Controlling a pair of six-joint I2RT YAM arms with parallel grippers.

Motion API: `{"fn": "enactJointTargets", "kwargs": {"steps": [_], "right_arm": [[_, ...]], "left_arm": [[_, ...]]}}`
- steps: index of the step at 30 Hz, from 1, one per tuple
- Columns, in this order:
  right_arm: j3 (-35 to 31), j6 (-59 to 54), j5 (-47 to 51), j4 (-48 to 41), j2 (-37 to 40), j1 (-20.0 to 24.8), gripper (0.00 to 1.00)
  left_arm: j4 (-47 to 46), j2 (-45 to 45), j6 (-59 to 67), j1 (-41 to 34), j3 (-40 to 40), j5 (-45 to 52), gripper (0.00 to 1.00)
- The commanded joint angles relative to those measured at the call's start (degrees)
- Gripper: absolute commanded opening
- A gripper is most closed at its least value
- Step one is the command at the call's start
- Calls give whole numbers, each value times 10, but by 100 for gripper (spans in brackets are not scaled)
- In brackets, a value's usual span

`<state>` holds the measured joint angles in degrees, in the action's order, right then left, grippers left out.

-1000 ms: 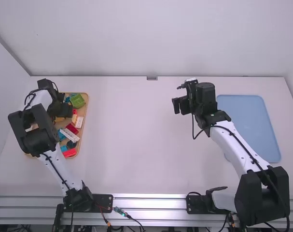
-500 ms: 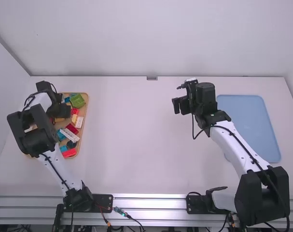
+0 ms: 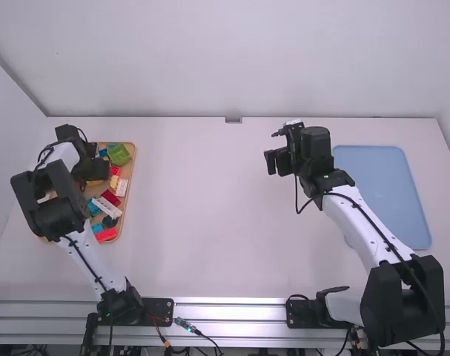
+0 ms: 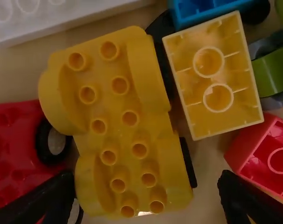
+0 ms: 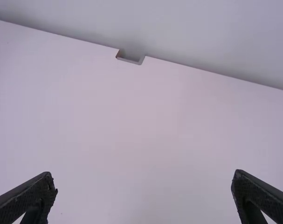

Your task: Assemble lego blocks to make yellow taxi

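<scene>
Metal rail (image 3: 232,311) along the near side, both arm bases on it, thin cables looped between. White table (image 3: 210,208) beyond, smooth and matte, running back to a pale wall (image 3: 225,59); a small notch (image 3: 233,120) sits mid-way along the far edge.

Edges and room: wooden tray (image 3: 133,167) on the left side, rounded corners, crowded with bricks. Blue tray (image 3: 388,178) on the right side, flat, partly behind the right arm. Wide strip of tabletop between the two. Right gripper (image 3: 276,162) hangs over that strip toward its right side, fingers spread. Left gripper (image 3: 91,165) is over the far part of the wooden tray, fingers well apart, the yellow car base (image 4: 118,121) between their tips; contact cannot be told.

Materials: glossy plastic throughout the wooden tray. At its near end a red brick (image 3: 106,234), then a long white brick (image 3: 106,207); at the far end a chunky green piece (image 3: 118,154). Car base lies studs up, two rows of hollow studs, bulging rounded sides. Just beside it, a yellow brick (image 4: 213,74), underside up, two round tubes inside. A red vehicle (image 4: 13,158) with a black tyre (image 4: 52,142) lies near its other side.
</scene>
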<state>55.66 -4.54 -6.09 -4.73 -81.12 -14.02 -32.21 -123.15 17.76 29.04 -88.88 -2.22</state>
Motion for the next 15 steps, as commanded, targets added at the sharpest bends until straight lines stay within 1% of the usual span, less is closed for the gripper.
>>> {"fn": "enactJointTargets", "kwargs": {"steps": [1, 7, 11, 15], "right_arm": [[18, 0, -1, -2, -1, 1, 99], [18, 0, 2, -2, -1, -8, 99], [18, 0, 1, -2, -1, -6, 99], [18, 0, 0, -2, -1, -7, 99]], "left_arm": [[-2, 23, -6, 1, 5, 11, 81], [11, 21, -48, 1, 12, 4, 83], [39, 21, -81, 2, 30, -22, 82], [52, 21, -100, 2, 40, -19, 80]]}}
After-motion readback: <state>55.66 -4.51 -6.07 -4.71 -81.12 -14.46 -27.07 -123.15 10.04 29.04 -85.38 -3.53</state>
